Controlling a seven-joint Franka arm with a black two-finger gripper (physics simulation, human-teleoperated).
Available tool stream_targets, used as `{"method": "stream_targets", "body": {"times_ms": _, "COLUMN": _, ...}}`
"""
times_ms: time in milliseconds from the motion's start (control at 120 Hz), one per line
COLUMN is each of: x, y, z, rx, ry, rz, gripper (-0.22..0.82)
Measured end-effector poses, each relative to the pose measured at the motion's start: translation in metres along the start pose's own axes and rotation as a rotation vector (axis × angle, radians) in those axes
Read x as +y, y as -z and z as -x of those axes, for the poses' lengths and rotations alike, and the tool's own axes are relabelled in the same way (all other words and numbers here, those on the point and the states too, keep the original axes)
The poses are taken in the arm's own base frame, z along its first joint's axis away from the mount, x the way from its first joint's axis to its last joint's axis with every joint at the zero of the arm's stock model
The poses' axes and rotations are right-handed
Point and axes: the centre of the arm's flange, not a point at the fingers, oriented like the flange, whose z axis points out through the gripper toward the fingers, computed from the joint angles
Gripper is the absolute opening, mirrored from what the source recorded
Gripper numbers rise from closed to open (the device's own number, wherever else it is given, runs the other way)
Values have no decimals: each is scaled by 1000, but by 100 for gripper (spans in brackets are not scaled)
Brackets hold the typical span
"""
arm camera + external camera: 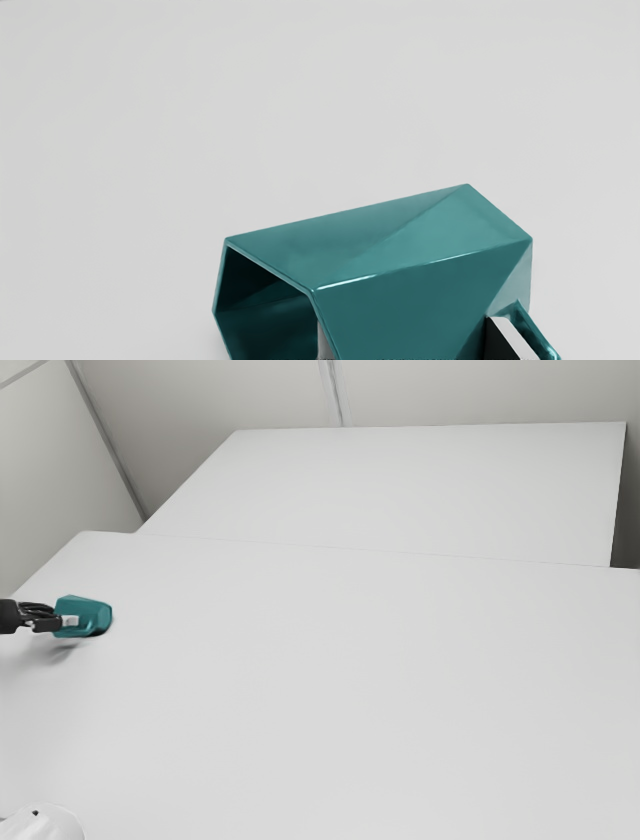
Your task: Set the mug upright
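Observation:
The teal faceted mug point(92, 614) lies on its side on the white table, near the exterior view's left edge. My gripper point(60, 623) reaches it from that edge, low at the mug's side. In the wrist view the mug point(400, 265) shows its open mouth, with the handle at the opposite end. My gripper point(417, 340) is open, its fingers wide apart: one fingertip point(325, 342) is partly hidden behind the mouth's rim, the other point(512, 335) stands between the mug's wall and its handle. Their lower parts are out of the picture.
The white table point(350, 680) spreads around the mug. Behind it is another pale flat surface point(400, 485), with light wall panels beyond. A white rounded object point(45, 825) stands at the exterior view's lower left corner.

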Motion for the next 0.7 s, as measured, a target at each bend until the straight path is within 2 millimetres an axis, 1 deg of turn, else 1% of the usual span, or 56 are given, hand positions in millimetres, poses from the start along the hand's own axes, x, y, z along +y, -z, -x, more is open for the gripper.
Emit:
{"method": "stream_targets", "body": {"times_ms": 225, "x": 0, "y": -1, "z": -8, "rx": 3, "ry": -12, "rz": -5, "gripper": -3}}
{"method": "stream_targets", "body": {"times_ms": 325, "x": 1, "y": 2, "z": -16, "rx": 2, "ry": -23, "rz": -11, "gripper": -10}}
{"method": "stream_targets", "body": {"times_ms": 433, "x": 3, "y": 3, "z": -30, "rx": -3, "ry": -44, "rz": -18, "gripper": -14}}
{"method": "stream_targets", "body": {"times_ms": 600, "x": 6, "y": 6, "z": -45, "rx": -13, "ry": -62, "rz": -32, "gripper": -16}}
{"method": "stream_targets", "body": {"times_ms": 700, "x": 13, "y": 6, "z": -61, "rx": -26, "ry": -80, "rz": -38, "gripper": -17}}
